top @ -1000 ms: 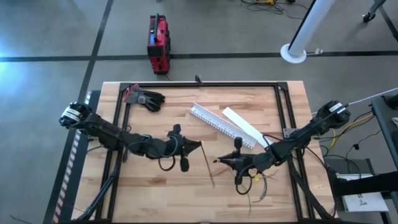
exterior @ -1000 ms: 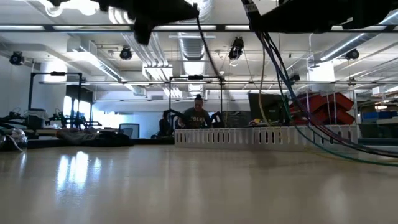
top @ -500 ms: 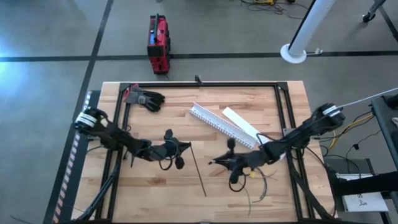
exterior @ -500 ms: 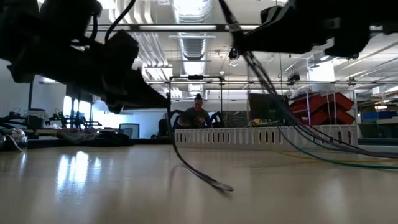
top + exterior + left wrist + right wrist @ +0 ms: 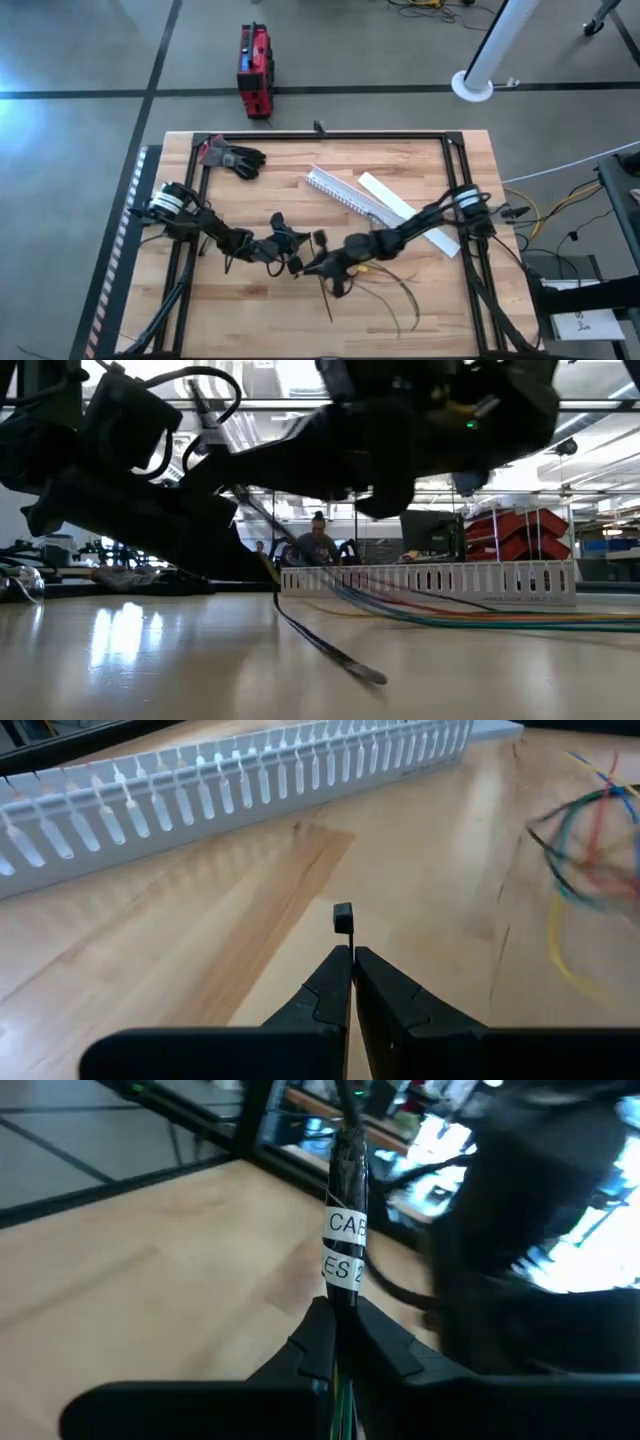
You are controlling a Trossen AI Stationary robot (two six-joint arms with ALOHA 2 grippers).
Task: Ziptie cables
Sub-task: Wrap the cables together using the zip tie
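Note:
The cables (image 5: pixel 392 296), thin coloured wires, trail over the wood near the table's front middle and lie along it in the low view (image 5: pixel 470 618). One end of the bundle is wrapped black and carries a white label (image 5: pixel 345 1248). My right gripper (image 5: pixel 310 268) is shut on that end. Just to its left, my left gripper (image 5: pixel 318 240) is shut on a black zip tie (image 5: pixel 312 642). The tie's strap curves down and its free tip (image 5: pixel 368 675) rests on the table. My left gripper pinches the zip tie between its two fingertips (image 5: pixel 340 965), just behind the square head (image 5: pixel 343 917), which sticks out past them. It comes from the table's left. The strap hangs below, its tip on the wood. My right gripper pinches the bundle's labelled end (image 5: pixel 338 1285) between its two fingers, coming from the table's right. The black-wrapped tip sticks out past the fingertips, lifted off the table. The rest of the wires trails behind onto the wood.
A white slotted channel (image 5: pixel 345 200) and its flat lid (image 5: pixel 405 212) lie slantwise behind the grippers. A black glove (image 5: pixel 236 158) sits at the far left corner. Black frame rails (image 5: pixel 330 135) run around the tabletop. A person sits far behind the table (image 5: pixel 318 545).
My right gripper has gone toward the table's left, up to my left gripper, dragging the cables along the wood behind it. My left gripper has come down, and the zip tie's free tip, which was off the table, now rests on it.

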